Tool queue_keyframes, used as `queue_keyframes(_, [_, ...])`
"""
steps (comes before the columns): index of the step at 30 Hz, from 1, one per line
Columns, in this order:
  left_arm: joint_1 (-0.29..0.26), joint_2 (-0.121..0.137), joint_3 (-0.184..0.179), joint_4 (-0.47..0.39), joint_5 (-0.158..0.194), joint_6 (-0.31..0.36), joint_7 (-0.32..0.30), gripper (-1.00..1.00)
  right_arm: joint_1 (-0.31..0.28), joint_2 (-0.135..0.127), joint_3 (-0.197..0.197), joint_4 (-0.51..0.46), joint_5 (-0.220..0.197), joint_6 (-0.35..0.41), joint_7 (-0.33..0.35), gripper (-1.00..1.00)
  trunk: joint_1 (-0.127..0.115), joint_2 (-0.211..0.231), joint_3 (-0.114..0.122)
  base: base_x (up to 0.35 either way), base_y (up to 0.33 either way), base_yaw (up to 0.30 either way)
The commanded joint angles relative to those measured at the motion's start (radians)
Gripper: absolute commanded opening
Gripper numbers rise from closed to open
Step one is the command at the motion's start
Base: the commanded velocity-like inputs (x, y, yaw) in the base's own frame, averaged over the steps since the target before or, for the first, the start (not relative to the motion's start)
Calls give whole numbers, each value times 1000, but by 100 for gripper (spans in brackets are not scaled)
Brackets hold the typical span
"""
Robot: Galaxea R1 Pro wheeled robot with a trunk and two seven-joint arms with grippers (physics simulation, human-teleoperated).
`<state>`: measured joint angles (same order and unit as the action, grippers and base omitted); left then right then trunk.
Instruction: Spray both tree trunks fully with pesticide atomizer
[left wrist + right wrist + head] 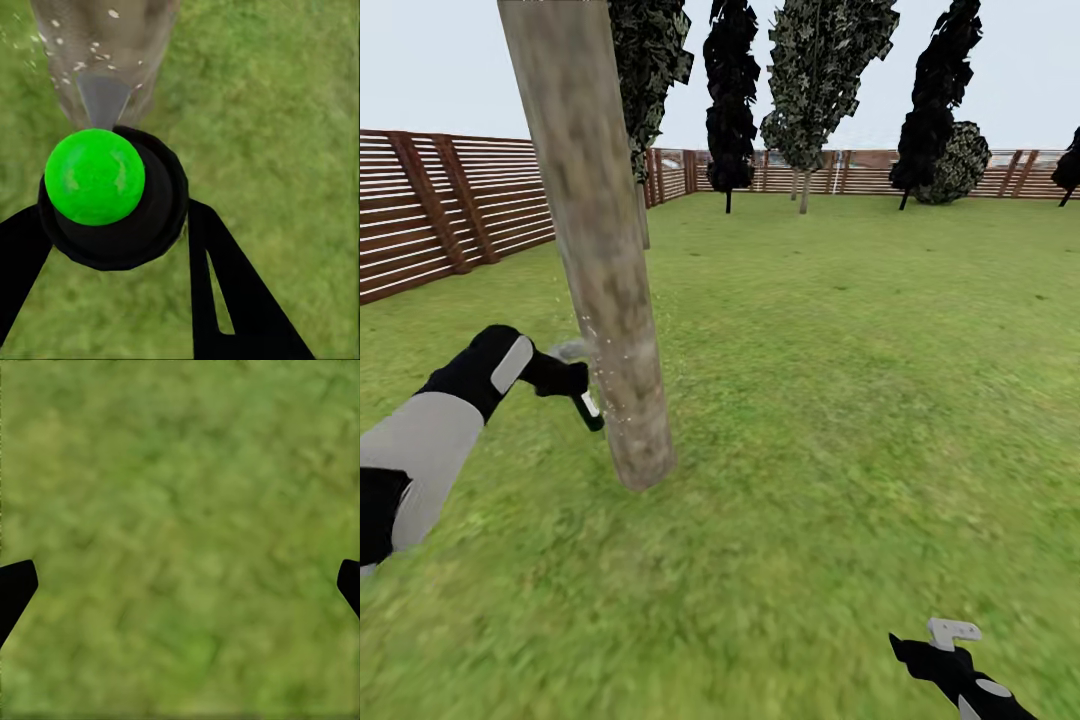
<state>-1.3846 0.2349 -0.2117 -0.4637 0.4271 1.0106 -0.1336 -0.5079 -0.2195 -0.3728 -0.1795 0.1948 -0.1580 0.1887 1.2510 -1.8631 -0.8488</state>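
A thick mottled grey-brown tree trunk leans up from the lawn just left of centre. My left gripper is shut on the pesticide atomizer, held right beside the trunk's lower part with its light grey trigger head toward the bark. Pale pesticide specks dot the trunk there. In the left wrist view the dark atomizer with its green spot sits between the black fingers, nozzle aimed at the speckled trunk. My right gripper hangs low over the grass, open and holding nothing.
A brown slatted fence runs along the left and far edges of the lawn. Several dark-leaved trees with thin trunks stand at the back, one just behind the near trunk. Open grass spreads to the right.
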Motion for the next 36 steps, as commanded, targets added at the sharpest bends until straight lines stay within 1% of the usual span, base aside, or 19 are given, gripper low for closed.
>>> queue_keyframes(1, [-54, -1, -1, 5, 1, 5, 4, -100, 0, 0, 0, 0, 0, 0, 0, 100, 0, 0, 0, 0, 0, 0])
queue_keyframes(2, [-93, -2, -2, 19, 1, 7, 5, -100, 0, 0, 0, 0, 0, 0, 0, 100, 0, 0, 0, 0, 0, 0])
queue_keyframes(3, [-113, -1, -2, 32, 1, 7, 5, -100, 0, 0, -1, 0, 0, 0, 0, 100, 0, 0, 0, 0, 0, 0])
queue_keyframes(5, [-119, 0, -4, 41, 0, 8, 5, -100, 0, 0, 0, 0, 0, 0, 0, 100, 0, 0, 0, 0, 0, 0])
queue_keyframes(6, [-109, 2, -9, 43, -3, 7, 6, -100, 0, 0, 0, 0, 0, 0, 0, 100, 0, 0, 0, 0, 0, 0])
queue_keyframes(7, [-78, 2, -10, 45, -6, 3, 5, -100, 0, 0, -1, 0, 0, 0, 0, 100, 0, 0, 0, 0, 0, 0])
queue_keyframes(9, [20, -7, -8, 43, -12, -8, 12, -100, 0, -1, -1, 0, 0, 0, 0, 100, 0, 0, 0, 0, 0, 0])
queue_keyframes(10, [47, -6, -8, 37, -13, -10, 12, -100, 0, -1, -1, 1, 0, 0, 0, 100, 0, 0, 0, 0, 0, 0])
queue_keyframes(11, [60, -4, -8, 34, -13, -11, 11, -100, 0, -1, -1, 1, 0, 0, 0, 100, 0, 0, 0, 0, 0, 0])
queue_keyframes(17, [77, -3, -8, 27, -11, -12, 5, -100, 0, -1, 0, 2, 1, 2, 0, 100, 0, 0, 0, -42, -186, 0])
queue_keyframes(31, [78, 1, -6, 28, -13, -12, 14, -100, 0, -1, -1, 0, 0, 0, 0, 100, 0, 0, 0, -1, -274, 0])
queue_keyframes(36, [79, 1, -6, 30, -13, -12, 14, -100, 0, -1, -1, 0, 0, 0, 0, 100, 0, 0, 0, 0, -274, 224])
